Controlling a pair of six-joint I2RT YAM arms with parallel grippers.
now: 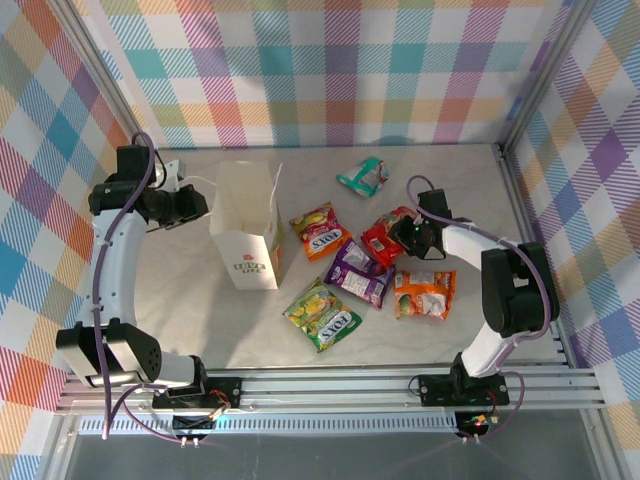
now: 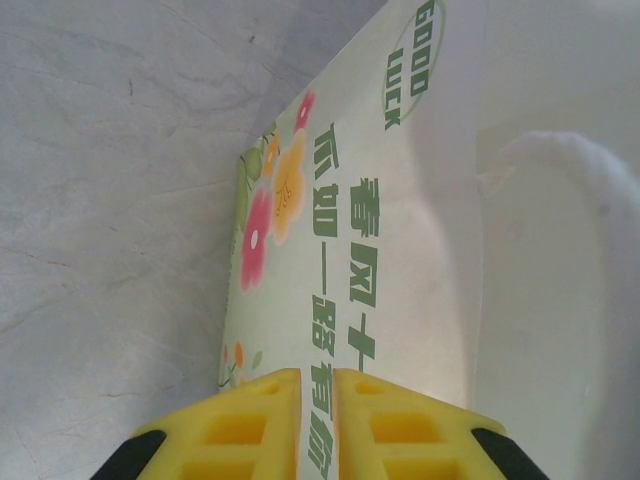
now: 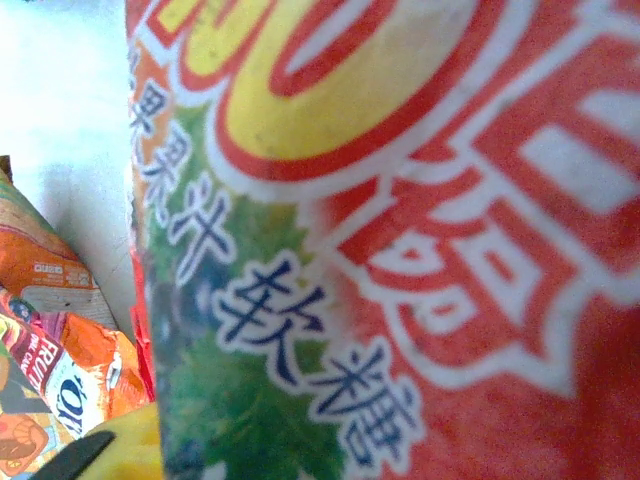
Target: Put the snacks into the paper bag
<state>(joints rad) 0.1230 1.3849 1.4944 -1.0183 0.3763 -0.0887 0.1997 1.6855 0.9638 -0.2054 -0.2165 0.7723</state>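
The white paper bag (image 1: 248, 225) stands up tall near the left edge of the surface (image 1: 200, 320). The left hand (image 1: 198, 207) is beside the bag's left wall. Out toward the right edge, the right hand (image 1: 410, 237) is down on the red packet (image 1: 383, 242), but I cannot tell if it has grabbed it. An orange packet (image 1: 320, 230), a purple packet (image 1: 358, 272) and a green-yellow packet (image 1: 322, 313) lie between the bag and that hand. A teal packet (image 1: 363, 177) lies by the far edge.
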